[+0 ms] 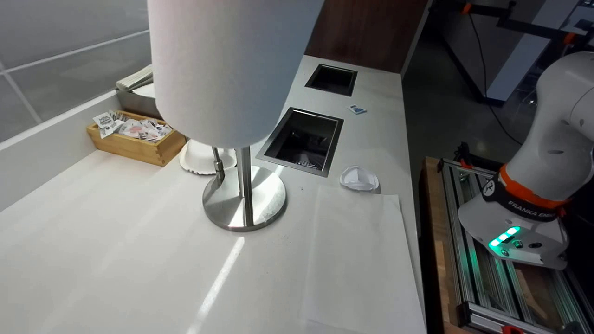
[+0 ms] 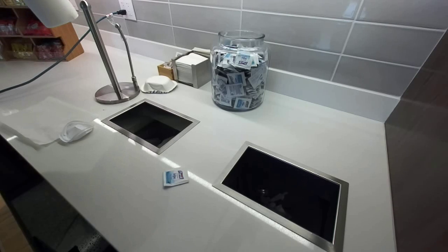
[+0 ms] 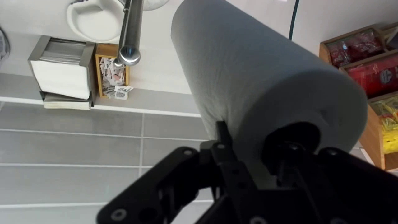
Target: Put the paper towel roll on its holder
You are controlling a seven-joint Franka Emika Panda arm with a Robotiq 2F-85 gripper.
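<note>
A: Where is the paper towel roll [image 3: 248, 62]?

B: Held above the bench [image 1: 139, 260], not yet on the holder [image 1: 244, 199]. In an exterior view it hangs between ten and eleven o'clock from the disc base [image 2: 105, 94], apart from the rod [image 2: 101, 49].

A: And the fingers [image 3: 224, 137]?

B: Pinching the roll's wall at its near end, I'd say: one outside, the other seemingly inside the core [image 3: 298, 133], though shadow hides that tip.

A: What might spoil it?

B: Tilt, first. Such a one-sided pinch could let the far end sag, and a slanted core would jam on the knob [image 3: 130, 55].

A: Then the approach?

B: In the wrist view the knob lies around nine o'clock from the roll, so a sideways move is needed. Made too low, that would shove the rod and tip or skid the holder, perhaps into the white bowl [image 2: 158, 84] just beside its base.

A: Anything else?

B: The thin side arm [image 2: 128, 52], at three o'clock from the rod in an exterior view. It could snag the roll's lower rim if lowering starts off-centre.
</note>
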